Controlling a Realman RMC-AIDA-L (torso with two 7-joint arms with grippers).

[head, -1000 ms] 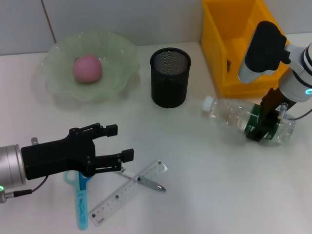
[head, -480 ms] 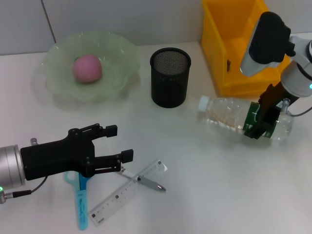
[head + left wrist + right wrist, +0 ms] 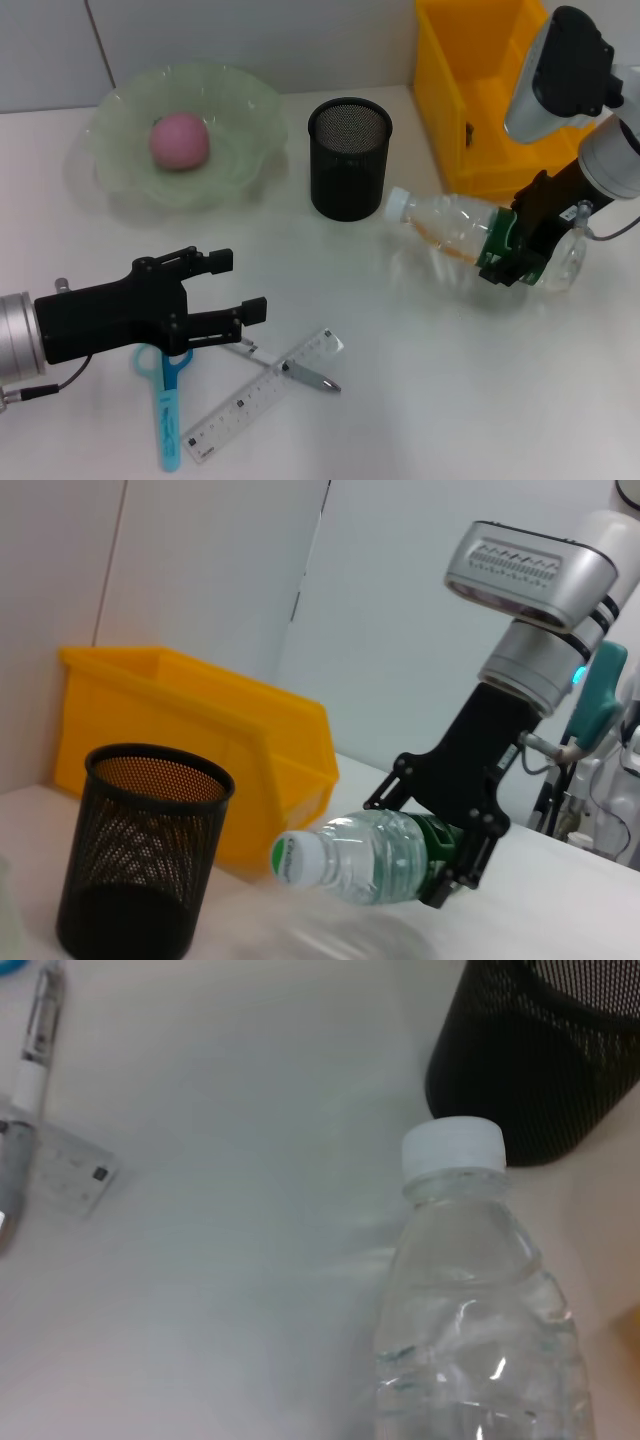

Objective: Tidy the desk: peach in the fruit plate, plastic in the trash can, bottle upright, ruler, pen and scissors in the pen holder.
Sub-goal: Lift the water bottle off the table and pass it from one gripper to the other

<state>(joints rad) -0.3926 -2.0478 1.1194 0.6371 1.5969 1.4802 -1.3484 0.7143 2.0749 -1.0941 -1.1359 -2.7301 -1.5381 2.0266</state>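
Observation:
My right gripper (image 3: 512, 250) is shut on the clear bottle (image 3: 448, 225), which hangs tilted above the table, white cap toward the black mesh pen holder (image 3: 348, 158). The left wrist view shows the bottle (image 3: 362, 855) off the surface in that gripper (image 3: 452, 842). The pink peach (image 3: 180, 140) lies in the green fruit plate (image 3: 235, 105). My left gripper (image 3: 245, 287) is open, low over the front left, just above the blue scissors (image 3: 166, 402), the clear ruler (image 3: 258, 396) and the pen (image 3: 306, 374). The plastic is out of view.
A yellow bin (image 3: 478, 95) stands at the back right, right behind the bottle and beside the pen holder. The right wrist view shows the bottle (image 3: 482, 1300), the pen holder (image 3: 545, 1050), and the pen (image 3: 30, 1080) lying on the ruler (image 3: 72, 1170).
The right gripper has lifted the bottle off the table and tilted it, its cap rising and swinging left toward the pen holder. The left gripper has shifted slightly left.

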